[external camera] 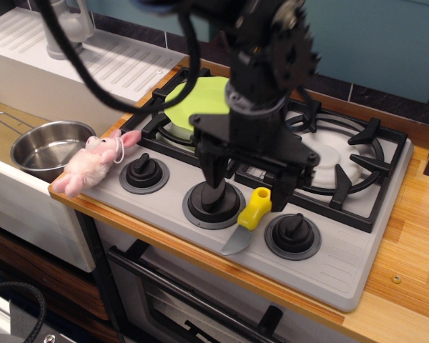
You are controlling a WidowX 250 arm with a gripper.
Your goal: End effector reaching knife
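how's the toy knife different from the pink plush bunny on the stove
The knife is hard plastic, yellow handle and grey blade; the bunny is soft, pink and white. The knife lies between the middle and right knobs, with the gripper above its handle; the bunny is far from it, overhanging the stove's left edge. Both lie flat.

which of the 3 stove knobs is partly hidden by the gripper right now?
The middle knob: the gripper has one finger standing in front of it. The left knob and the right knob, beside the knife, show in full.
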